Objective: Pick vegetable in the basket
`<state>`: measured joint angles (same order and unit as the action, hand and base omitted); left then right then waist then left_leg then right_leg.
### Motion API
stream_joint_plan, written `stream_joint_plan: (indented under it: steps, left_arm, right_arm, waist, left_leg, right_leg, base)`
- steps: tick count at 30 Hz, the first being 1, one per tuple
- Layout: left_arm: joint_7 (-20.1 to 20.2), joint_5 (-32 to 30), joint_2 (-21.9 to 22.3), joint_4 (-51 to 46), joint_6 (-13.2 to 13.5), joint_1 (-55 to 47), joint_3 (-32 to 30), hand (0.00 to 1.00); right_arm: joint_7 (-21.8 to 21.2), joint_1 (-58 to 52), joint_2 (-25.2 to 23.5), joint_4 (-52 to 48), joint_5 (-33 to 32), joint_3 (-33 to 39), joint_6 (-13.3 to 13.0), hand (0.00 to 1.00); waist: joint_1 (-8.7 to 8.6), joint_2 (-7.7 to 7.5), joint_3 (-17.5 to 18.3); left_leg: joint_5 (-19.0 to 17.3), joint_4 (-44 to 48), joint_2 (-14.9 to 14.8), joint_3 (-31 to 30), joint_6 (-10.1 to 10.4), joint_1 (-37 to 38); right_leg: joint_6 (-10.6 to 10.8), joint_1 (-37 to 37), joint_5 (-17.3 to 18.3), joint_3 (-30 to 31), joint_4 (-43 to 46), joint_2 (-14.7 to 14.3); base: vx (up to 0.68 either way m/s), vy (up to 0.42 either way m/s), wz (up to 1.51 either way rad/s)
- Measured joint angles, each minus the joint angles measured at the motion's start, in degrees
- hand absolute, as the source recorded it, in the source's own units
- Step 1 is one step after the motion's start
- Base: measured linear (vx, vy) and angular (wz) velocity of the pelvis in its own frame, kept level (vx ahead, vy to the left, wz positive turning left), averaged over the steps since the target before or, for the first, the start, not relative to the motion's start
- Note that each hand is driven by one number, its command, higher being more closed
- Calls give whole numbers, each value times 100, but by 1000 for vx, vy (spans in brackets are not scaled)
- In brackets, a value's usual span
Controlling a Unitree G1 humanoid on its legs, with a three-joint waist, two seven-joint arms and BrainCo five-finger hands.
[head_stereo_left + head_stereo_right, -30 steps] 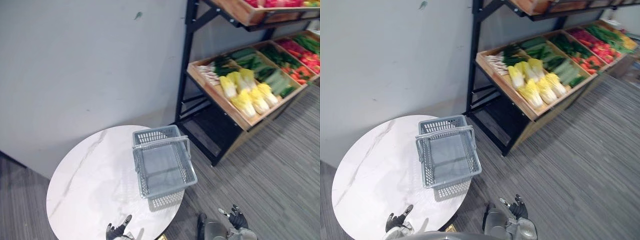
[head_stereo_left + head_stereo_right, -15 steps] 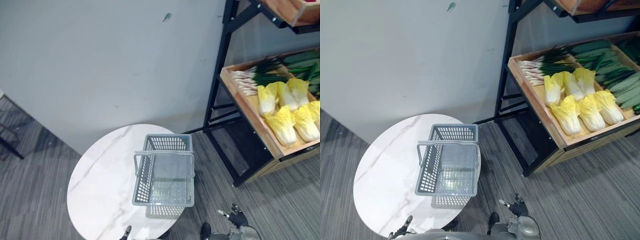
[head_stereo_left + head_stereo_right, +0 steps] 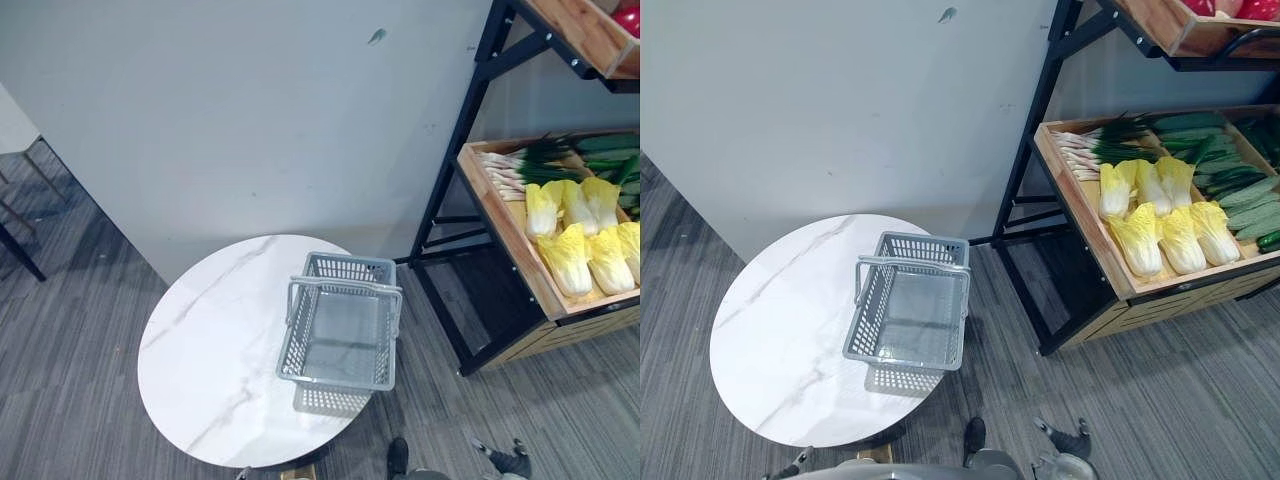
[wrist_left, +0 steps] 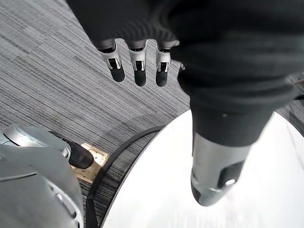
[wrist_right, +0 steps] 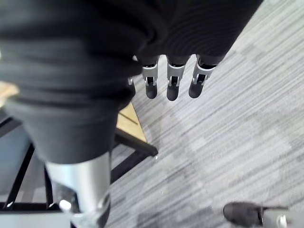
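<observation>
Left eye view shows the basket (image 3: 293,345) empty at centre on the table (image 3: 210,350), cabbages (image 3: 568,255) on the shelf (image 3: 498,215) at right edge, well apart; my left hand (image 4: 139,69) and right hand (image 5: 172,85) hang with fingers straight and apart, holding nothing (I should close on the shelf first).

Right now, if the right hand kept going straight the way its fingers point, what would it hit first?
Probably the grey carpet. The right hand hangs open, aimed at bare floor; the rack's black foot lies beside that line, though depth is unclear.
</observation>
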<state>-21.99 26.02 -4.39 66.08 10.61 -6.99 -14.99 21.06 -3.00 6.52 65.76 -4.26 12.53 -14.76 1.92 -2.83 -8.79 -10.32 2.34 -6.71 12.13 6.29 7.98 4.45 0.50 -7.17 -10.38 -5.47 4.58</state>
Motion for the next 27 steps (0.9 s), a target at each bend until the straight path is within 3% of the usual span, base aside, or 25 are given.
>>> stream_joint_plan:
  steps: [6, 12, 17, 21, 27]
  left_arm:
    - [99, -254, -399, -136, -5, 19, -117, 0]
    - [60, -254, -608, -456, -249, 26, -87, 0]
    - [-19, -256, -618, -614, -415, 90, 61, 0]
    - [-23, -256, -662, -692, -458, 197, 62, 0]
    - [-11, -256, -634, -690, -454, 272, 132, 0]
  right_arm:
    - [328, 337, 714, -797, 676, 509, 15, 0]
    - [353, 781, 1498, -3244, 1453, -155, 116, 0]
    - [-405, 1433, 1805, -4633, 1735, -1369, 260, 0]
    - [-1020, 2072, 2010, -4832, 1745, -2060, 290, 0]
    - [-1510, 2575, 2213, -4859, 1737, -2476, 441, 0]
  waist:
    - [-3, -142, -70]
    - [-17, -348, -214]
    - [-8, -407, -266]
    - [135, -461, -449]
    - [192, -434, -601]
  left_leg:
    - [-25, 92, 95, 129, -42, -249]
    - [-135, 330, 109, 150, -134, -582]
    - [-253, 454, 89, 167, -180, -685]
    - [-270, 513, 98, 154, -203, -722]
    - [-295, 581, 124, 117, -247, -791]
  right_leg:
    - [93, 348, -56, 163, 117, 95]
    - [144, 634, -146, 269, 183, 117]
    - [134, 767, -201, 376, 253, 99]
    - [123, 800, -213, 391, 289, 113]
    - [113, 829, -248, 379, 309, 154]
  base:
    - [5, 45, -13]
    - [45, 25, -3]
    - [73, 35, -2]
    - [14, 7, 1]
    - [-8, -1, 3]
